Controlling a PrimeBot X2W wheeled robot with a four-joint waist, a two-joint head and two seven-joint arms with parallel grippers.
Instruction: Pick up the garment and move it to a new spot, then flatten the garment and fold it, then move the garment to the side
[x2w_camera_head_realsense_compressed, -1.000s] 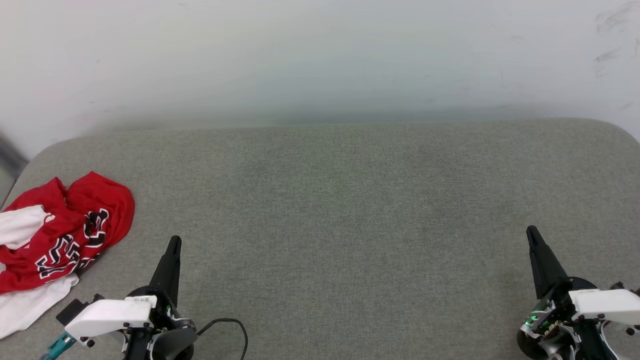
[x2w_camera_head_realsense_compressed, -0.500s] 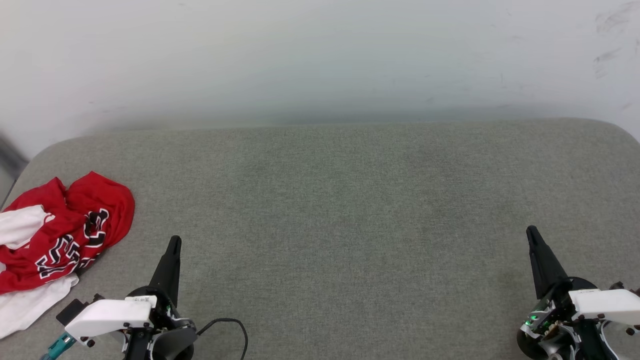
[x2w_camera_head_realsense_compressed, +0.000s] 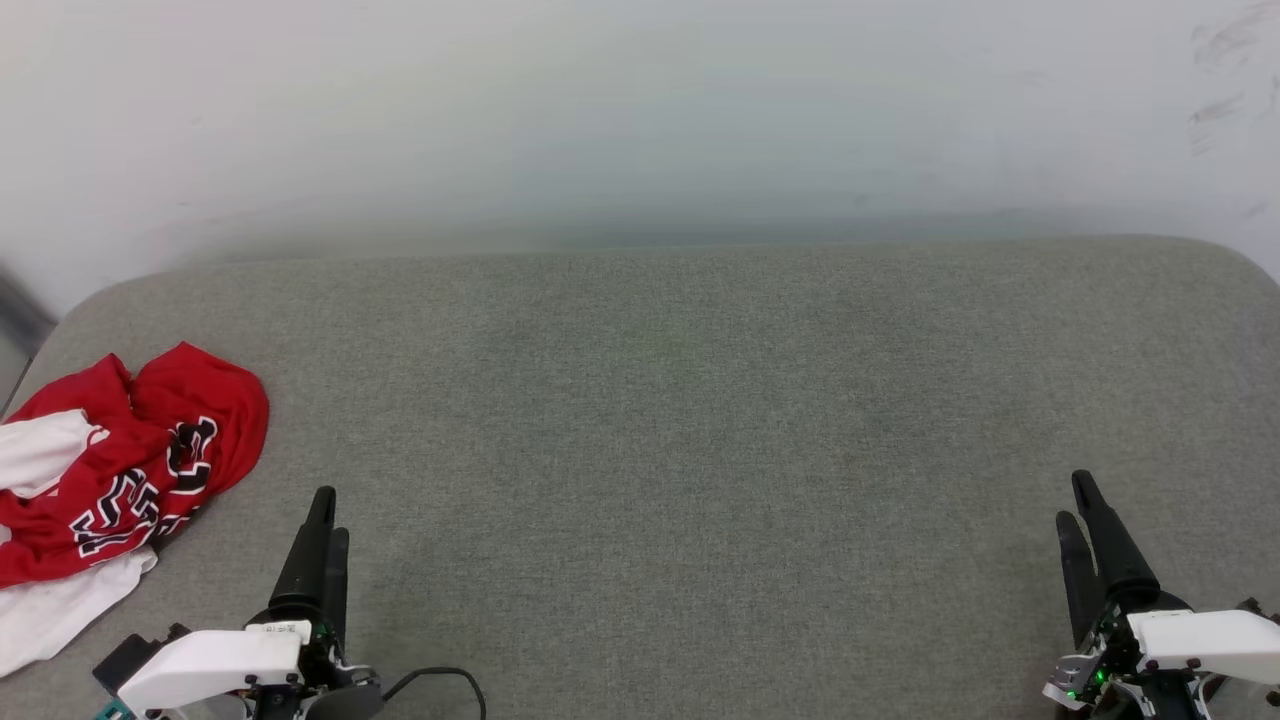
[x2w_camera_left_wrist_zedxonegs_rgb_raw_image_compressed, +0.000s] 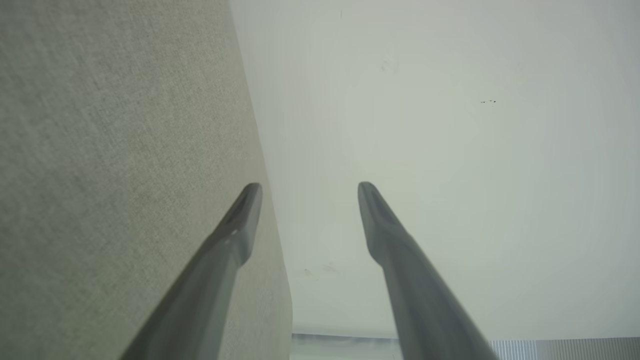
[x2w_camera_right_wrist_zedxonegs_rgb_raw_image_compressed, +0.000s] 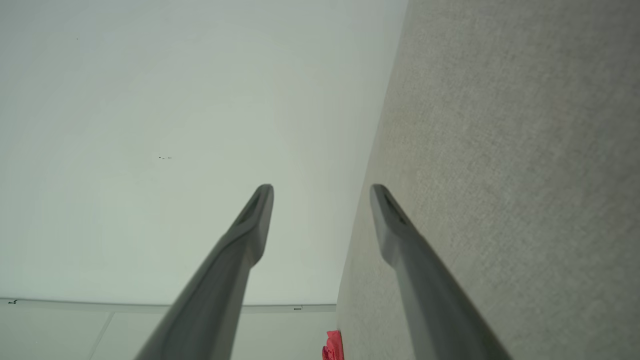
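Garment: the garment lies in a crumpled heap at the left end of the grey pad, with red cloth, a white sleeve and black lettering on top (the head view's edge cuts off part of it).
Left gripper: the left gripper is over the pad's near edge, toward its left end; fingers spread wide, nothing between them.
Right gripper: the right gripper is over the pad's near edge at its right end, equally wide and empty.
Bearing: the heap lies to the left of the left gripper and slightly farther in from the pad's near edge; near, not touching.
Long axis: roughly along the pad's left end, slanting from near edge to far.
Nearer arm: left; the right is well apart, almost the whole pad away.
Change: a second ago both pairs of fingers were pressed together; now they are parted, and both grippers sit closer to the pad's near edge. The garment is unmoved.
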